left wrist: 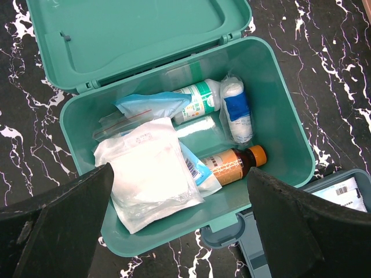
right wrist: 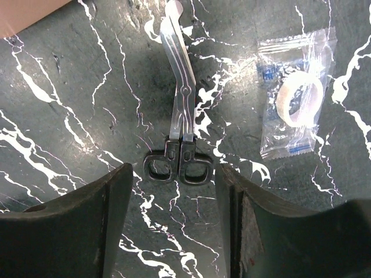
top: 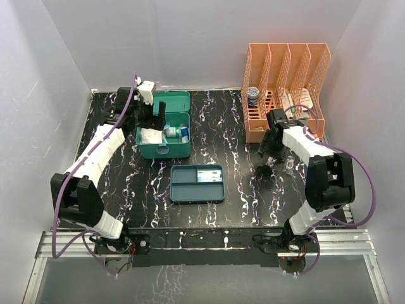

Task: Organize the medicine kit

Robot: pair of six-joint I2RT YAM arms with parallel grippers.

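The teal-green medicine kit (top: 158, 151) stands open at the back left, its lid (top: 172, 101) flat behind it. The left wrist view shows its wall (left wrist: 284, 121) and, inside, a bagged gauze pad (left wrist: 148, 174), an amber bottle (left wrist: 235, 165), a bandage roll (left wrist: 236, 110) and a white bottle with a green label (left wrist: 197, 98). My left gripper (top: 161, 116) hovers open and empty over the kit (left wrist: 179, 185). My right gripper (top: 269, 157) is open just above black-handled scissors (right wrist: 179, 127) on the table, its fingertips flanking the handles (right wrist: 175, 174). A bagged tape roll (right wrist: 297, 95) lies beside them.
A shallow darker blue-teal divided tray (top: 197, 183) holding a small packet lies in front of the kit. An orange slotted file rack (top: 285, 76) with several items stands at the back right, close behind my right arm. White walls surround the table.
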